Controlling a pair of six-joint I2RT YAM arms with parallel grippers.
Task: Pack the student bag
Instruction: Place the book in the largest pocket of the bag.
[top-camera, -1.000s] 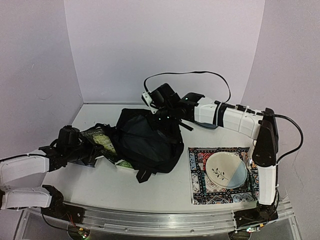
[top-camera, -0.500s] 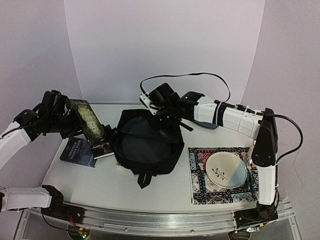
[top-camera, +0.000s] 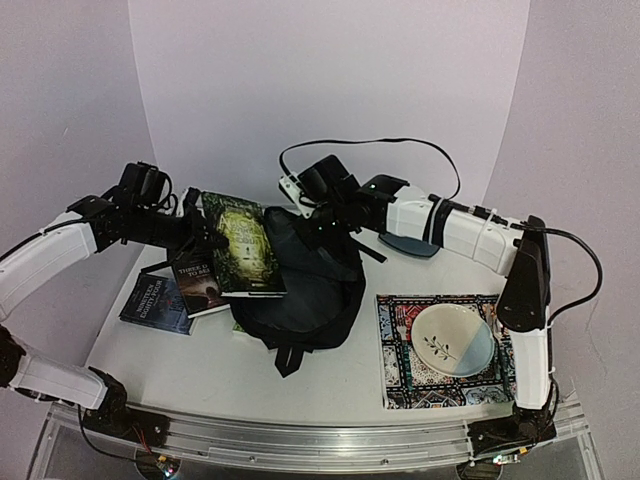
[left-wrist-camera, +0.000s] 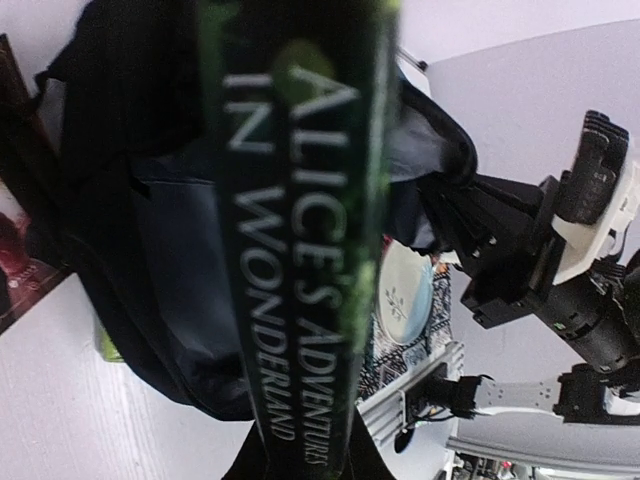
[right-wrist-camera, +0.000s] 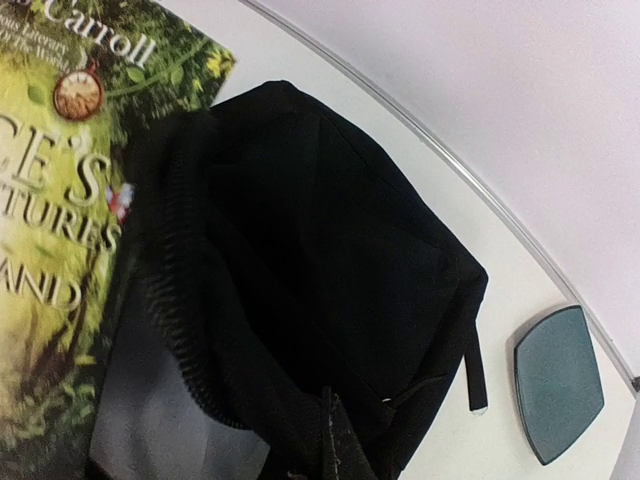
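Our left fingers (top-camera: 199, 228) clamp a stiff green book (top-camera: 245, 250). Just beyond them the soft, floppy student bag (top-camera: 300, 300) slumps on the bench (top-camera: 330, 372). Our right fingers (top-camera: 318, 224) pinch its rim, which we judge the best hold.

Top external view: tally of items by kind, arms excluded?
Books: 3, Alice book, dark blue book, red-toned book
Plates: 2, round plate, teal plate
Bags: 1, student bag
Mats: 1, patterned mat
Total: 7. Green sliver under the bag not counted, unidentifiable.
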